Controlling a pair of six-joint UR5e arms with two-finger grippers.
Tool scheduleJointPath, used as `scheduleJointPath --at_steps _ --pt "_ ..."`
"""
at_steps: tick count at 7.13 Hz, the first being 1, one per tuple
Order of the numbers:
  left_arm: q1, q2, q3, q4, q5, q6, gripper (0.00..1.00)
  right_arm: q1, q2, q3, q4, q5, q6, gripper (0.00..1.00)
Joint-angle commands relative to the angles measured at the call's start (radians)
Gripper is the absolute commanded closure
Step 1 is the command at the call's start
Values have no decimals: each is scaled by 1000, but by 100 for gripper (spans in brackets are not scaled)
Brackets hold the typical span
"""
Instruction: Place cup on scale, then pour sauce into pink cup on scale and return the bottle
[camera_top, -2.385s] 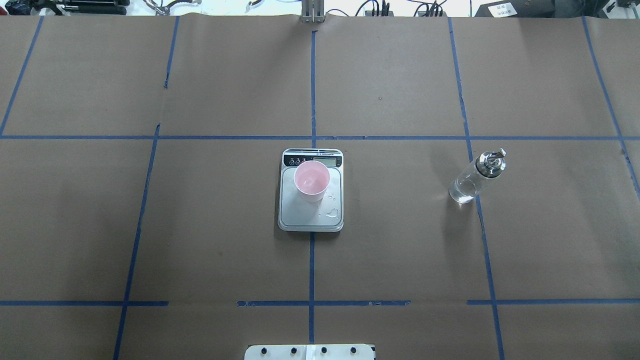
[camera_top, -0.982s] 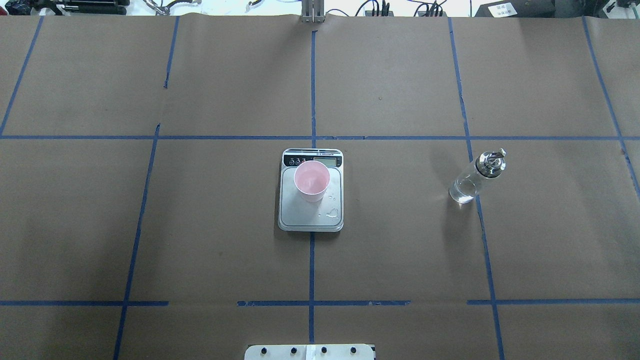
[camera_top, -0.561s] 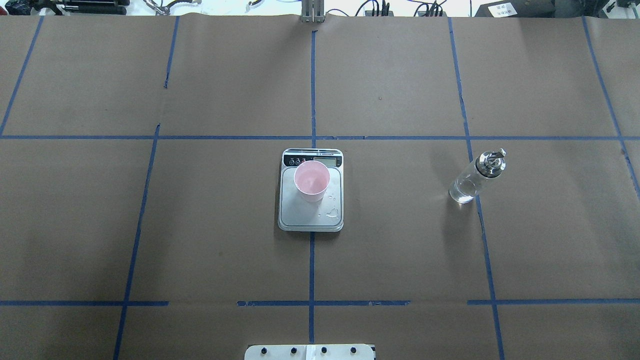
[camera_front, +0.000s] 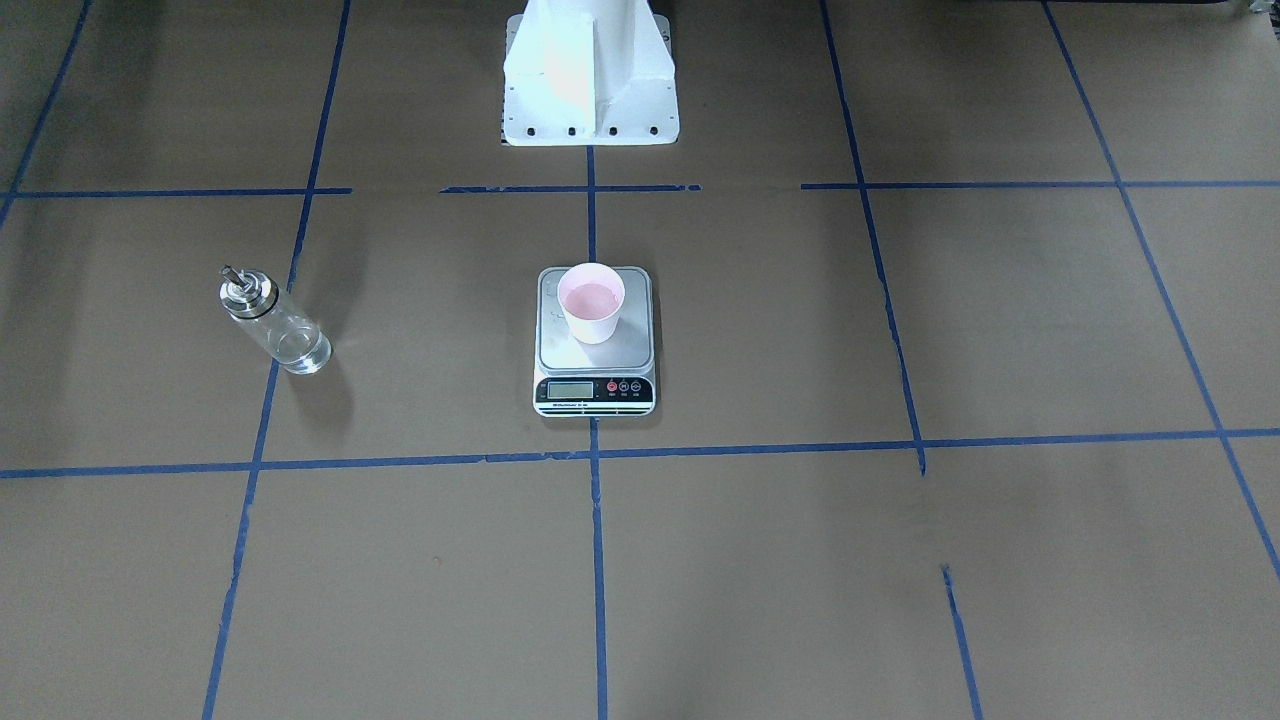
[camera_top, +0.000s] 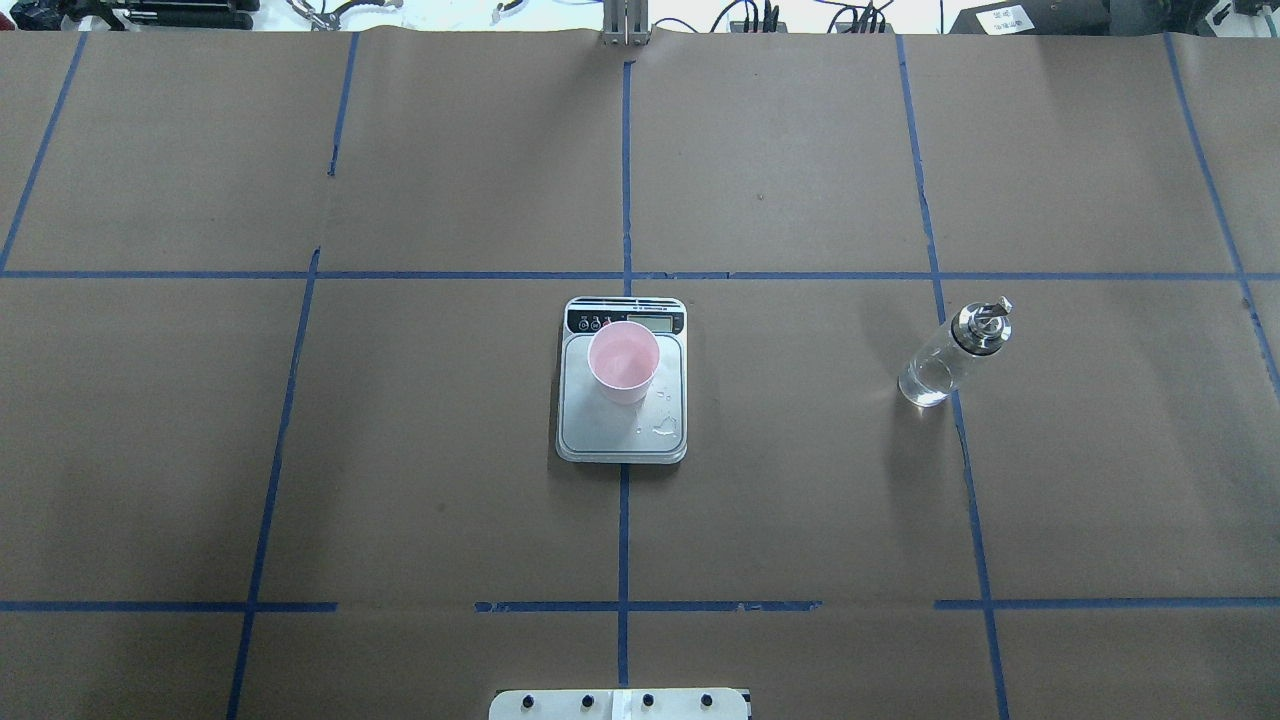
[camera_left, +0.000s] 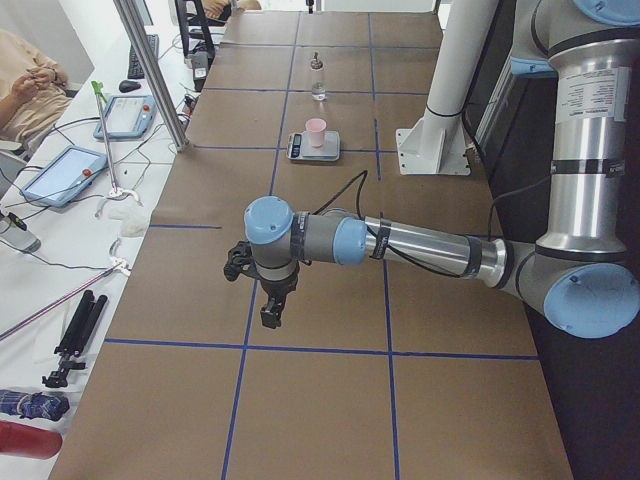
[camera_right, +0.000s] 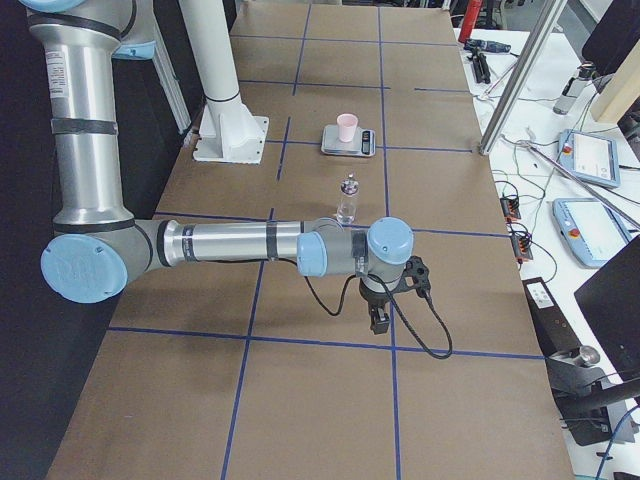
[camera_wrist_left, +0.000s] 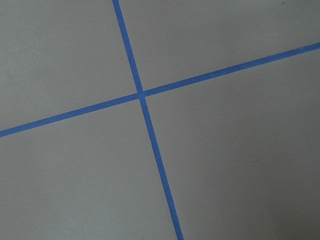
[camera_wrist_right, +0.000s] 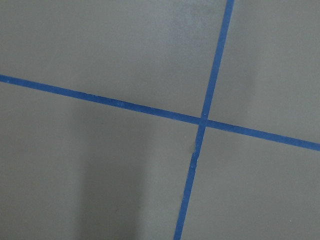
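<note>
The pink cup (camera_top: 623, 360) stands upright on the far half of the scale (camera_top: 606, 432), near its display; it also shows in the front view (camera_front: 591, 300). A few clear drops (camera_top: 662, 428) lie on the steel plate. The bottle (camera_top: 945, 360) stands alone to the right of the scale, with clear sauce low in it. The left gripper (camera_left: 270, 315) and right gripper (camera_right: 380, 322) hang over bare table at opposite ends, far from cup and bottle. They show only in the side views, so I cannot tell whether they are open or shut. Both wrist views show only paper and tape.
Brown paper with blue tape lines (camera_top: 624, 200) covers the table. The robot's white base (camera_front: 590, 80) stands at the table's near edge. Tablets, cables and a metal post (camera_left: 150, 70) sit off the table's far edge.
</note>
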Motion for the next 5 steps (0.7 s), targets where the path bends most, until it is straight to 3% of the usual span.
scheduleJointPath --at_steps 1,5 --pt "-1 0 -12 3 0 0 0 0 -2 1 -5 5 2 0" --pt "-1 -6 -33 9 -6 3 0 0 -2 -5 -4 6 0 0"
